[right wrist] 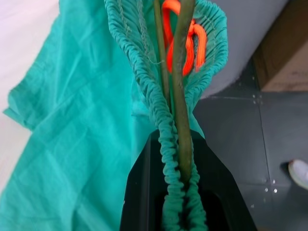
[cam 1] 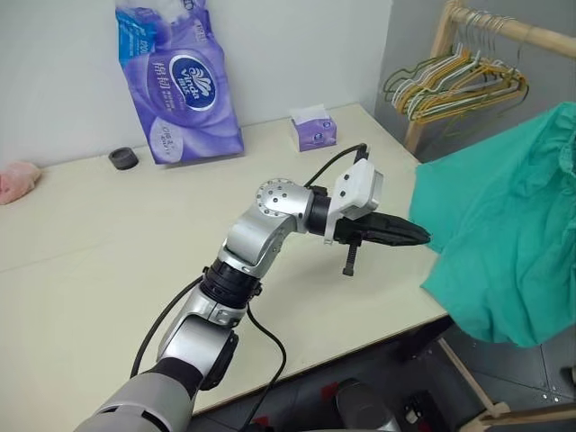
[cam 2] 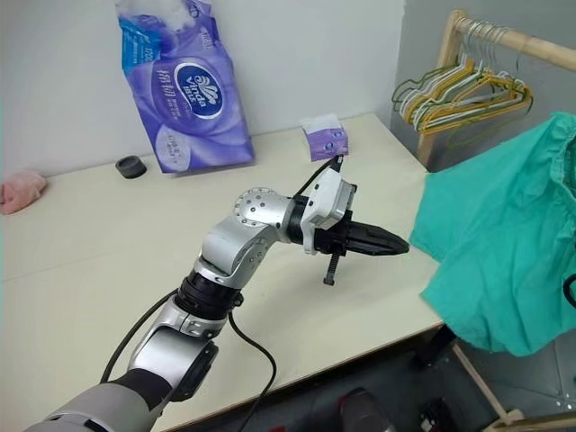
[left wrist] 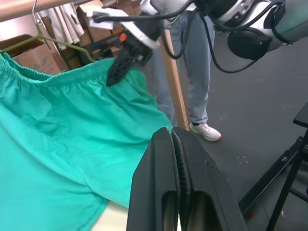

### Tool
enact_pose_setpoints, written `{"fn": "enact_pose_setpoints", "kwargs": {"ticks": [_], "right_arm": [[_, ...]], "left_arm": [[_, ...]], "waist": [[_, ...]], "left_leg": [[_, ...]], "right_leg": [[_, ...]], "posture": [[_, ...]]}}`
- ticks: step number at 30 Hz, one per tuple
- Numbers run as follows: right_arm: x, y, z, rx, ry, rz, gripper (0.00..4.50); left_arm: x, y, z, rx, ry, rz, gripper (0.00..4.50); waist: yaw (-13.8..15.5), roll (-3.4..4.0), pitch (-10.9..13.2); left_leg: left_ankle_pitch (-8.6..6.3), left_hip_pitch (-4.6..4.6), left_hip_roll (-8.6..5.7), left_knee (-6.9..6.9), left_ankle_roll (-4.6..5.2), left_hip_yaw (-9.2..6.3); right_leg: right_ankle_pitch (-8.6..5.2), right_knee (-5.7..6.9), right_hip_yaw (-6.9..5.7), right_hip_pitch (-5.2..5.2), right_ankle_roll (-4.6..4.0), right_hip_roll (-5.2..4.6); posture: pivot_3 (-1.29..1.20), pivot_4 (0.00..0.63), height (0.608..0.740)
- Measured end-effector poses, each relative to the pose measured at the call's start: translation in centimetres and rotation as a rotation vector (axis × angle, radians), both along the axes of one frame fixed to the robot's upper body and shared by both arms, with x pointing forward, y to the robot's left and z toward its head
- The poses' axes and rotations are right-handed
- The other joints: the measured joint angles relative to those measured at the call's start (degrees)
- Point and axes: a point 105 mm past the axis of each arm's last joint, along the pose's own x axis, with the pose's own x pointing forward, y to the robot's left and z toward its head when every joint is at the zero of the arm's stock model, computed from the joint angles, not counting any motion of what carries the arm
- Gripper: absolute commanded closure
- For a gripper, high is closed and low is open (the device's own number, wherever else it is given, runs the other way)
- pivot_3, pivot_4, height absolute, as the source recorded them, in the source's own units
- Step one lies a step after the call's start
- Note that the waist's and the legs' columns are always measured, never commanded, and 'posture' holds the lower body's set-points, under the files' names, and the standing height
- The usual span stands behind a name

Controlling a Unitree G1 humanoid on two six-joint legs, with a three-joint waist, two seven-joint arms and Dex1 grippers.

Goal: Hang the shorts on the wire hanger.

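The teal-green shorts [cam 1: 504,243] hang in the air just past the table's right edge. Their gathered waistband [right wrist: 139,57] runs between the fingers of my right gripper [right wrist: 166,137], together with the olive-green wire hanger [right wrist: 182,96]; that gripper is shut on both. In the left wrist view the right gripper [left wrist: 115,74] bites the top of the waistband, and the wire hanger [left wrist: 65,44] slopes along it, with its hook up by a wooden rod. My left gripper [cam 1: 419,238] is shut and empty. It points level at the shorts, its tip close to the cloth's near edge.
On the beige table [cam 1: 108,261] are a purple tissue pack [cam 1: 180,81], a small tissue box [cam 1: 313,129], a black ring [cam 1: 123,158] and a pink cloth [cam 1: 18,180]. Bunched hangers [cam 1: 459,85] hang on a wooden rack. A person's legs [left wrist: 195,72] stand behind it.
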Motion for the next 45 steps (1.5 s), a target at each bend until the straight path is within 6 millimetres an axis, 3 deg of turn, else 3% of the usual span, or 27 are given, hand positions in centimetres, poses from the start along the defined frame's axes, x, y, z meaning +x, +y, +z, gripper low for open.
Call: {"fn": "enact_pose_setpoints", "kwargs": {"ticks": [6, 16, 27, 35, 41, 45], "right_arm": [[1.4, -2.0, 2.8, 0.036, -0.025, -0.13, 4.5], [1.5, -3.1, 0.1, 0.126, 0.132, -0.193, 4.5], [1.5, -2.5, -0.1, 0.145, 0.135, -0.181, 4.5], [1.8, -1.7, -0.6, 0.176, 0.1, -0.161, 1.99], [1.9, -1.4, 1.0, 0.141, 0.013, -0.194, 0.02], [2.2, -1.5, 3.4, 0.089, -0.067, -0.249, 0.02]], "left_arm": [[-0.4, -0.9, 0.6, -0.017, -0.031, -0.014, 4.44], [-0.9, -3.0, 4.4, -0.084, -0.087, -0.061, 4.44], [-1.2, -5.0, 7.2, -0.132, -0.125, -0.117, 4.44], [-1.0, -5.6, 6.8, -0.131, -0.151, -0.124, 4.5], [-0.2, -5.4, 6.3, -0.116, -0.172, -0.1, 4.5], [0.1, -5.4, 6.1, -0.112, -0.181, -0.089, 4.5]], "waist": [[-0.1, 0.24, 0.3], [0.1, 0.28, 0.4], [0.1, 0.25, 0.4], [0.1, 0.25, 0.4], [0.1, 0.26, 0.4], [0.1, 0.4, 0.4]], "left_leg": [[0.0, 0.01, 0.04, -0.02, 0.0, 0.05], [0.0, 0.02, 0.03, -0.02, 0.0, 0.1], [0.0, 0.02, 0.05, -0.03, 0.0, 0.1], [0.0, 0.01, 0.04, -0.03, 0.0, 0.12], [0.0, 0.0, 0.03, -0.03, 0.0, 0.11], [0.0, 0.0, 0.02, -0.05, 0.0, 0.12]], "right_leg": [[-0.03, -0.06, 0.03, 0.01, 0.05, 0.01], [-0.07, -0.22, 0.02, 0.14, 0.12, 0.0], [-0.19, -0.53, -0.03, 0.3, 0.47, 0.01], [-0.21, -0.53, 0.0, 0.29, 0.51, 0.0], [-0.21, -0.53, 0.0, 0.28, 0.51, 0.0], [-0.21, -0.53, 0.04, 0.25, 0.52, 0.0]], "posture": [[-0.51, 0.113, 0.74], [-0.49, 0.107, 0.74], [-0.48, 0.109, 0.74], [-0.49, 0.103, 0.74], [-0.5, 0.098, 0.74], [-0.5, 0.095, 0.74]]}}
